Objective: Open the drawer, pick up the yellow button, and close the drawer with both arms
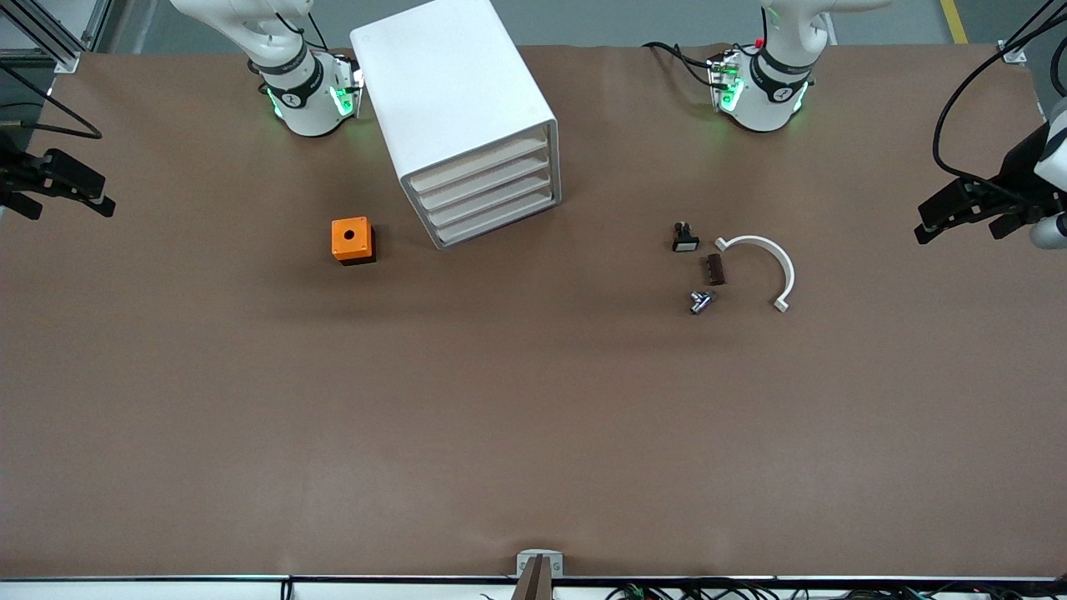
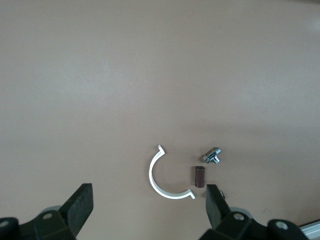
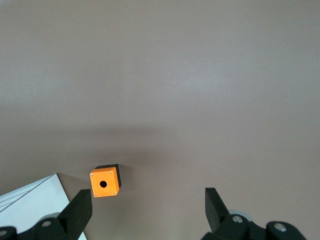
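Clock bearings are read on the front view, twelve o'clock pointing toward the arms' bases.

1. Loose parts, toward the left arm's end of the table. Nearest the front camera lies a small metal fitting. A white half-ring clip lies at two o'clock of it, near but apart, with its open side facing seven o'clock. A dark brown block sits at the clip's nine o'clock. A small black part with a white face lies at eleven o'clock of the block. None of these touch.

2. An orange cube with a hole stands toward the right arm's end. It is at nine o'clock of the cabinet's near corner, near it but apart.

3. The white cabinet stands farther from the camera, with its front turned toward five o'clock. The drawer, uppermost of four, is pushed in level with the three below. Its inside is hidden.

4. The right gripper hangs over the table's edge at the right arm's end. Its jaws are spread wide and hold nothing. The right wrist view shows the cube and a cabinet corner below it.

5. The left gripper hangs over the edge at the left arm's end. Its jaws are likewise released and hold nothing. The left wrist view shows the clip, block and fitting below it.
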You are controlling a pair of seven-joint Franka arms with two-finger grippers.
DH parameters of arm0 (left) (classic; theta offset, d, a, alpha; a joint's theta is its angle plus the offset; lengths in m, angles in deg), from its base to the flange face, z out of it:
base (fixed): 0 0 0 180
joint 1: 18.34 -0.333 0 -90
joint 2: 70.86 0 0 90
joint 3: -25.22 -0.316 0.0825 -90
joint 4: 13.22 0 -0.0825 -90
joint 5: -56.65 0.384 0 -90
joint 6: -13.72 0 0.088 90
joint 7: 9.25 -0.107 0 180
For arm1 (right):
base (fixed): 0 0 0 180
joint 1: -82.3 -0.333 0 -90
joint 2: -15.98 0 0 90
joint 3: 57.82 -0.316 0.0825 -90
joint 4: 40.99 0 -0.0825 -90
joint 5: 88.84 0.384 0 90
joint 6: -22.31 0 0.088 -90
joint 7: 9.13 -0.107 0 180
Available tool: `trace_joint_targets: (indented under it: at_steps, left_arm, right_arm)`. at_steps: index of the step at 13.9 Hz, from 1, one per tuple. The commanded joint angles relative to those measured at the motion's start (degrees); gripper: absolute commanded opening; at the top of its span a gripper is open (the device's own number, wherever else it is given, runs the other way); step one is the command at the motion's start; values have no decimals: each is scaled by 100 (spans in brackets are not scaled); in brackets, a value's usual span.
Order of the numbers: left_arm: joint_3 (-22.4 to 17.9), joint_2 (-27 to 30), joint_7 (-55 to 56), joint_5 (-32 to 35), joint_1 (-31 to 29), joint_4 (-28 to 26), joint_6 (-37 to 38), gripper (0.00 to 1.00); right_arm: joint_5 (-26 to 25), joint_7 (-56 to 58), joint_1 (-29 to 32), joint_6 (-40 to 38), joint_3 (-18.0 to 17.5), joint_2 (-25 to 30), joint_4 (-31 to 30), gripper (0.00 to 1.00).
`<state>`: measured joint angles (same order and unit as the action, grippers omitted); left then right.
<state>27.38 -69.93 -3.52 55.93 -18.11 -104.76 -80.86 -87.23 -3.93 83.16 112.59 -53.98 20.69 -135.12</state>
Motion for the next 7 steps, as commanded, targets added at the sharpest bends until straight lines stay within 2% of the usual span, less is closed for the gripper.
trace_joint_targets:
  at_steps: [1, 7]
  left_arm:
    - [4, -49, -63, 36, 12, 127, 98, 99]
    - [-14, -136, -72, 10, -85, 101, 106, 99]
  right_arm:
    - [85, 16, 54, -37, -32, 82, -35, 100]
    - [15, 25, 37, -89, -32, 74, -35, 100]
